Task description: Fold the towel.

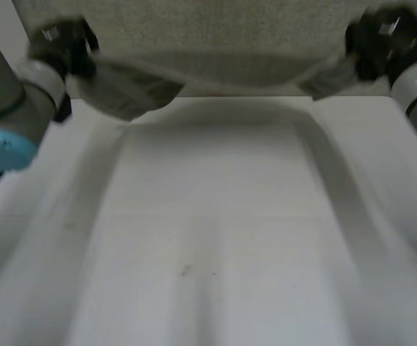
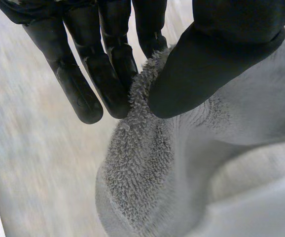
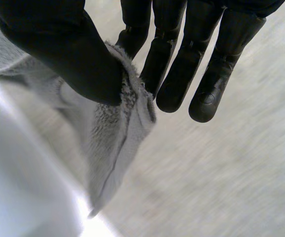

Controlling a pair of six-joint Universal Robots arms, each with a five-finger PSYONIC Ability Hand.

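Towel [image 1: 216,36]: one, grey, stretched across top of frame above white table [image 1: 216,245]. Two hands: left hand [image 1: 60,47], upper left, pinches one corner between thumb and fingers; right hand [image 1: 382,40], upper right, pinches other corner.

White tbl [image 1: 216,238], grey towel [image 1: 216,32] held in the air over its far end, 2 corners raised

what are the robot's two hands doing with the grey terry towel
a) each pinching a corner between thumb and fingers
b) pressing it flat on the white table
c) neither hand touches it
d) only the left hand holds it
a: in the wrist views the left hand and the right hand each pinch a corner of the grey terry towel between thumb and fingers.
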